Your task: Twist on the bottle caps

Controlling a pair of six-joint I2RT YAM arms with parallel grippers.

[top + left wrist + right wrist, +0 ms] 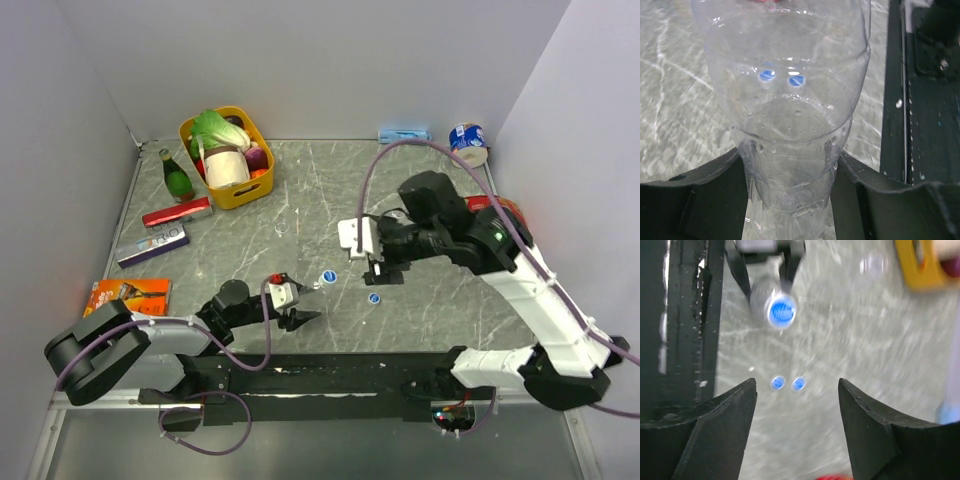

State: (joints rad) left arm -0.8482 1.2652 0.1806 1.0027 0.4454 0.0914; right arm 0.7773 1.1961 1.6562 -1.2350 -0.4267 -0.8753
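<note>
My left gripper is shut on a clear bottle, held tilted near the table's front. In the right wrist view this bottle carries a blue cap on its neck, also seen from above. My right gripper is open and empty, hovering over the table right of that cap. Between its fingers in the right wrist view, two loose blue caps lie on the table. One loose cap shows from above. A second clear bottle stands mid-table.
A yellow basket with vegetables and a green glass bottle stand at the back left. Flat boxes and an orange packet lie along the left. A blue-and-white roll sits at the back right.
</note>
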